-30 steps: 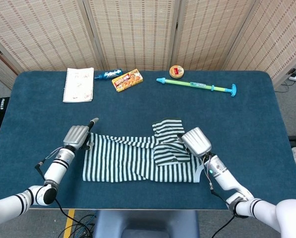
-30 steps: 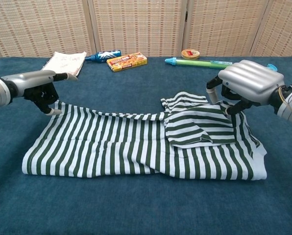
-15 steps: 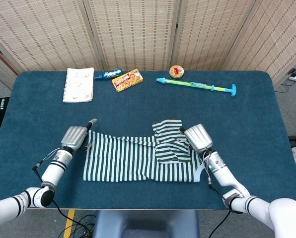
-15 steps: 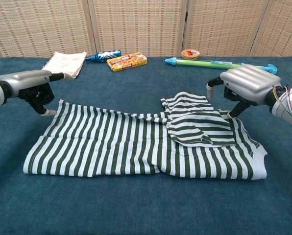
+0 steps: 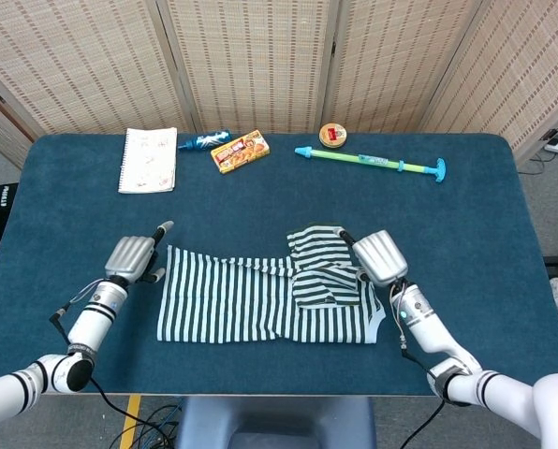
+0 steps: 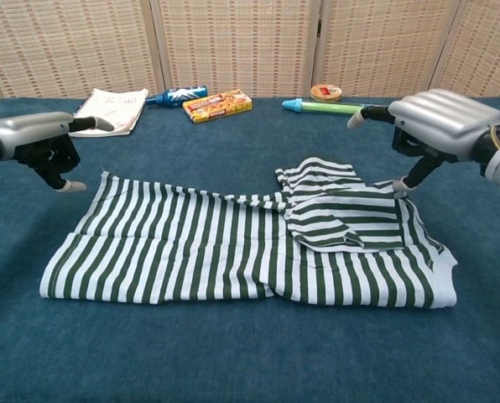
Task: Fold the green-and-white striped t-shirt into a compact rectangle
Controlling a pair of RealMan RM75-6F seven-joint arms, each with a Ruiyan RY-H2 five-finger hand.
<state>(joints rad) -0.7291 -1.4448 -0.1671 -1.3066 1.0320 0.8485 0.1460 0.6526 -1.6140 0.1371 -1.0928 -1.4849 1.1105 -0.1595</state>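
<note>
We see the shirt (image 5: 265,300) lying flat near the front edge of the table (image 5: 485,234), spread into a long band with its lower part already folded up. A sleeve (image 6: 338,214) is folded over onto the right end, making a smaller striped patch on top.

Our left hand (image 5: 132,256) hovers just off the shirt's left edge, apart from the cloth and holding nothing; one finger points forward while the others curl down. Our right hand (image 5: 380,256) hangs over the right end of the shirt beside the folded sleeve, with nothing in it; in the chest view a fingertip (image 6: 398,186) reaches down to about the cloth's back edge, though we cannot tell whether it touches.

Along the far edge of the table lie a notebook (image 5: 149,160), a blue tube (image 5: 203,140), a snack box (image 5: 240,151), a round tin (image 5: 332,136) and a long green-and-blue toy (image 5: 373,163). Screens (image 5: 260,56) stand behind the table.
</note>
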